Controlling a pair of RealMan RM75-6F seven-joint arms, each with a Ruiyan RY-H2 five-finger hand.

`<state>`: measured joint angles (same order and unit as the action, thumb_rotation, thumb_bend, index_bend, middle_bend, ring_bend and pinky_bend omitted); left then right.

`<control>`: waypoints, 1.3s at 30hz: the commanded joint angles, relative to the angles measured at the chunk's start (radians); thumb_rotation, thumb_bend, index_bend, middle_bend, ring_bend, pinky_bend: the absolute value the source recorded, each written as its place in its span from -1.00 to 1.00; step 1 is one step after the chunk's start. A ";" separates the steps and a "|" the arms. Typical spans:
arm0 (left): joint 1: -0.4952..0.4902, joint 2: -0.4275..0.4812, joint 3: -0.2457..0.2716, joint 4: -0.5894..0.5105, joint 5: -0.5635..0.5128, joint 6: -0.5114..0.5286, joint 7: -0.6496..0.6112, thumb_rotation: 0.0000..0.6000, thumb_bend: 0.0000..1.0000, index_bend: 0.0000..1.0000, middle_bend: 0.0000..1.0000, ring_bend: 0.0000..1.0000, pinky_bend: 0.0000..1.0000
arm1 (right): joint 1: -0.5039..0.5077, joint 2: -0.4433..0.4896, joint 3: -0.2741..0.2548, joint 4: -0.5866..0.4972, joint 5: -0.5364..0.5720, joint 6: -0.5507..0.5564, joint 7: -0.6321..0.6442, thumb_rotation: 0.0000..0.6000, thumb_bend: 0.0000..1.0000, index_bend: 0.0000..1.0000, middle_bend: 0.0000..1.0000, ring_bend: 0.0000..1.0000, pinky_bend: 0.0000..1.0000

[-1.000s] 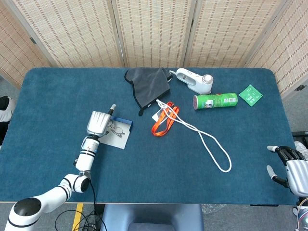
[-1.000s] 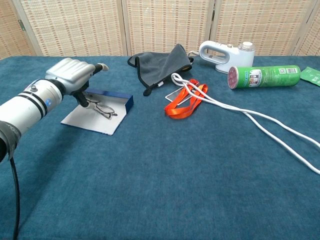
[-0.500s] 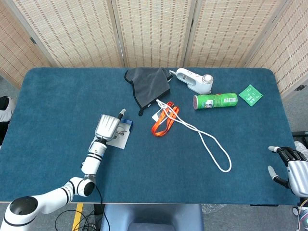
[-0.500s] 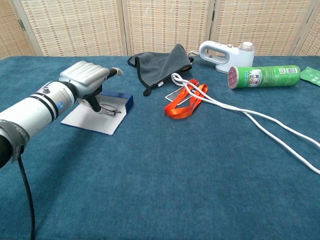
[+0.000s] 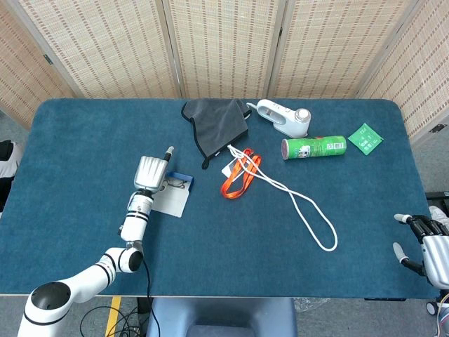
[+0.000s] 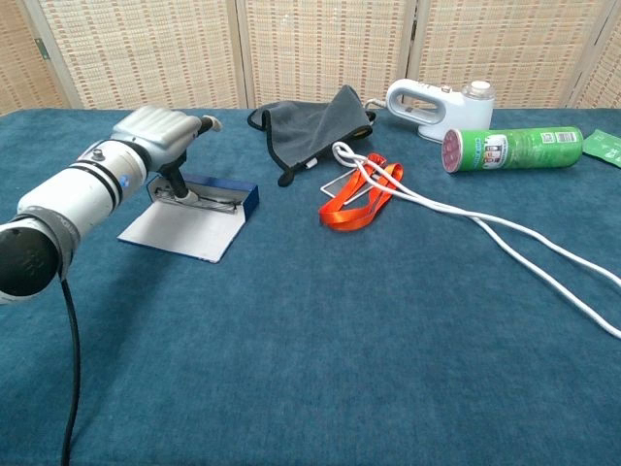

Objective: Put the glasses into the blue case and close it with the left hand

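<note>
1. Thin dark-framed glasses [image 6: 215,201] lie in the open blue case with pale lid flap [image 6: 199,212], toward the desk's left edge.
2. Left hand [image 6: 155,134], fingers curled, touches the glasses; whether it grips them, I cannot tell.
3. Placing looks nearly finished; next, fold the flap shut.

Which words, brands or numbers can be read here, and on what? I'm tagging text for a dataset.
Nothing can be read outright.
Green can: white label panels with print, too small to read.
Green packet: white marks, too blurred to read.
White handheld appliance: no visible lettering.
Blue case: no lettering seen.
</note>
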<state>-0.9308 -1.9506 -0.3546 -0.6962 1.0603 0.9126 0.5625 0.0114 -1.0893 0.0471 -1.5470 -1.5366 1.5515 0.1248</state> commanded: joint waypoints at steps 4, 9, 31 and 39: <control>0.001 -0.005 0.003 0.006 -0.003 0.001 -0.024 1.00 -0.59 -0.76 0.89 0.90 1.00 | -0.001 0.001 0.001 -0.002 -0.001 0.002 0.000 1.00 -0.30 -0.49 -0.31 -0.47 -0.48; 0.034 0.026 0.027 -0.056 0.022 0.039 -0.048 1.00 -0.59 -0.76 0.89 0.89 1.00 | -0.002 0.001 0.001 -0.002 -0.004 0.004 0.002 1.00 -0.30 -0.49 -0.31 -0.47 -0.48; 0.220 0.212 0.211 -0.451 0.233 0.219 -0.185 1.00 -0.59 -0.53 0.86 0.83 1.00 | 0.016 -0.014 0.001 0.007 -0.027 -0.005 0.008 1.00 -0.30 -0.49 -0.31 -0.48 -0.48; 0.218 0.158 0.217 -0.390 0.228 0.191 -0.175 1.00 -0.59 -0.53 0.86 0.83 1.00 | 0.012 -0.011 -0.002 0.005 -0.025 -0.001 0.007 1.00 -0.30 -0.49 -0.31 -0.48 -0.48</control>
<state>-0.7131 -1.7879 -0.1390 -1.0905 1.2884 1.1072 0.3862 0.0228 -1.1007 0.0455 -1.5420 -1.5615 1.5507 0.1316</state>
